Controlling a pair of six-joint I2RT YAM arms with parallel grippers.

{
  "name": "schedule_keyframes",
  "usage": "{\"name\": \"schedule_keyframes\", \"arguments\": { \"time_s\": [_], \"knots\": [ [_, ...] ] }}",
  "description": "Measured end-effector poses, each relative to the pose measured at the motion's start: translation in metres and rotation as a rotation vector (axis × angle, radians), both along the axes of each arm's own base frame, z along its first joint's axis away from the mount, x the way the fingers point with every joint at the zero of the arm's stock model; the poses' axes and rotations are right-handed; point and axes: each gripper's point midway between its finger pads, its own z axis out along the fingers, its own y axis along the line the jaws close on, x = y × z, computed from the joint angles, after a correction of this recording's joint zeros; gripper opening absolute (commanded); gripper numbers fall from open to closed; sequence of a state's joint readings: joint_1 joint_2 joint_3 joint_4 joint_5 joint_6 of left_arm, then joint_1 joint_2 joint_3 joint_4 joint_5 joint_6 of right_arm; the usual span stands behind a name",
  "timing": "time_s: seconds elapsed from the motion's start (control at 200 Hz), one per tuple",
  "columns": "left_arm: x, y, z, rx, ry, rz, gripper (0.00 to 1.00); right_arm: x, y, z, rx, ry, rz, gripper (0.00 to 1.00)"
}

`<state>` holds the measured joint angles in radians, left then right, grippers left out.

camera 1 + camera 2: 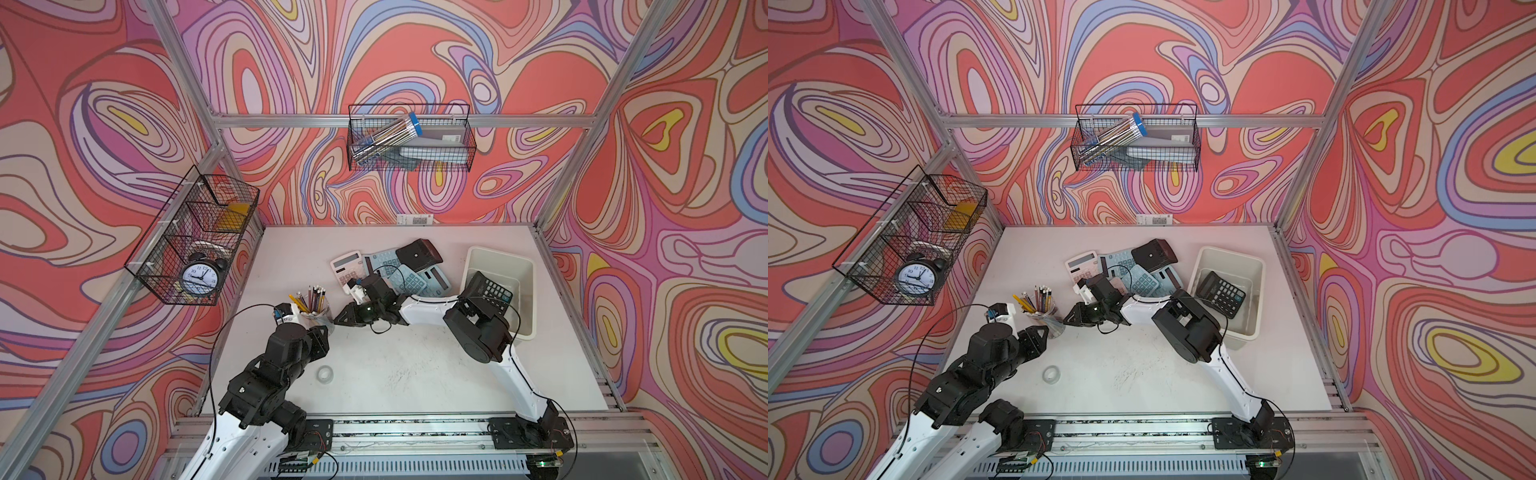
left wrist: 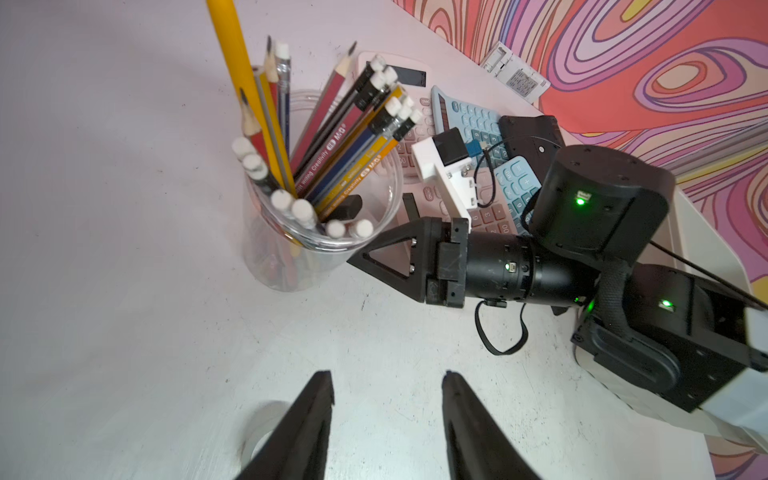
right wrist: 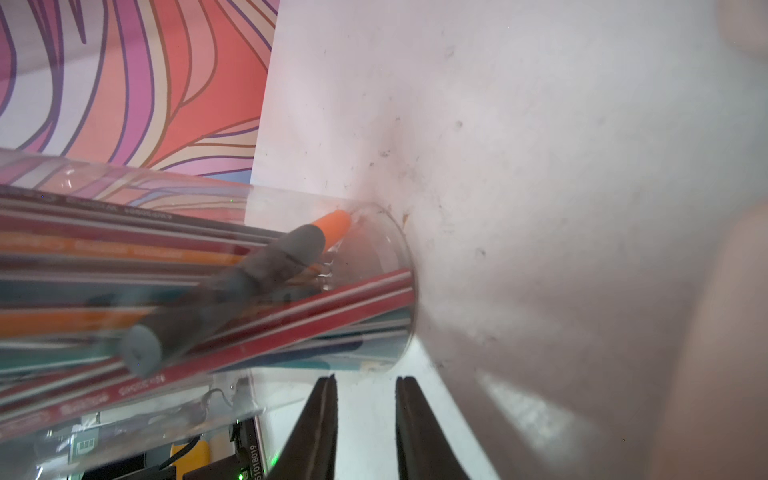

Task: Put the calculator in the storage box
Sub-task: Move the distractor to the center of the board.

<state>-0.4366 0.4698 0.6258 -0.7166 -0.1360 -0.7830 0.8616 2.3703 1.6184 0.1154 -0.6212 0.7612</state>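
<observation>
The off-white storage box stands at the table's right side. A black calculator lies inside it, tilted against a wall. Left of the box sits a pile of calculators: a pink-white one, blue ones and a black one lying face down on top. My right gripper is open and empty, low beside the pencil cup. My left gripper hangs open and empty over bare table.
A clear cup of pencils stands between the two grippers. A tape roll lies by my left fingers. Black wire baskets hang on the left wall and the back wall.
</observation>
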Motion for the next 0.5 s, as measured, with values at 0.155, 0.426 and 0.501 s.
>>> {"name": "schedule_keyframes", "arguments": {
  "time_s": [0.155,0.426,0.501],
  "knots": [
    [0.0,-0.003,0.005,-0.006,-0.003,-0.016,0.49,0.003,0.017,-0.002,0.02,-0.003,0.012,0.26],
    [0.004,-0.011,0.003,-0.001,0.032,-0.051,0.52,-0.001,0.034,-0.01,0.022,0.015,0.033,0.28],
    [0.007,-0.016,0.002,0.001,0.053,-0.07,0.54,-0.003,0.032,-0.011,0.007,0.013,0.034,0.3]
  ]
}}
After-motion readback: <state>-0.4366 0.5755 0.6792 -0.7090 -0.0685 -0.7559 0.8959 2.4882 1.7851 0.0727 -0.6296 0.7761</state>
